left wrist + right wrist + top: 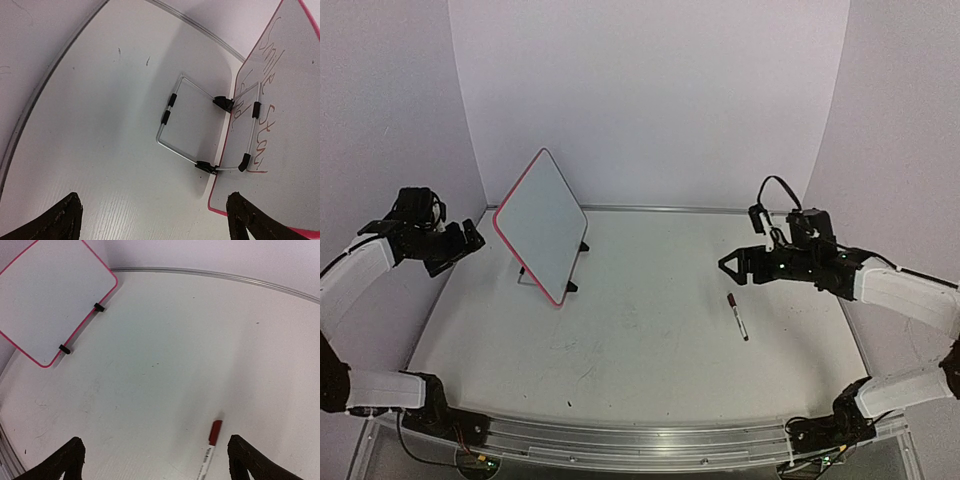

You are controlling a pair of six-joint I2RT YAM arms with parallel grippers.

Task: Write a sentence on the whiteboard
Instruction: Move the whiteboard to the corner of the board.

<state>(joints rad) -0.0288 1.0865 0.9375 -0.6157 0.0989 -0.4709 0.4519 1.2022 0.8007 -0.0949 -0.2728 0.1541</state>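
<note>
Right wrist view: the whiteboard (50, 295) sits far ahead and left of the right gripper (155, 438). Its front face is plain white inside the pink rim, and two black feet (99, 307) rest on the table (165, 355). A marker (210, 450) with a red cap lies close in, between the spread fingers (250, 462), nearer the right-hand one and touching neither. The jaws are wide apart with nothing held. Left wrist view shows what no other view gives: the board's back (290, 125), ahead and right of the left gripper (152, 197). It carries red handwriting (267, 75), with the words unclear. A wire stand (164, 117) with black sleeves props it from behind. The left fingers (55, 222) are also fully spread and hold nothing. Only the top view places everything together. The whiteboard (540, 225) stands tilted just right of the left gripper (470, 248), near it but not touching. The marker (737, 317) lies just short of the right gripper (728, 270). Bare table (650, 340) runs between board and marker. A metal rail (670, 208) bounds the far edge behind the board. The side wall (390, 120) stands close behind the left gripper.
</note>
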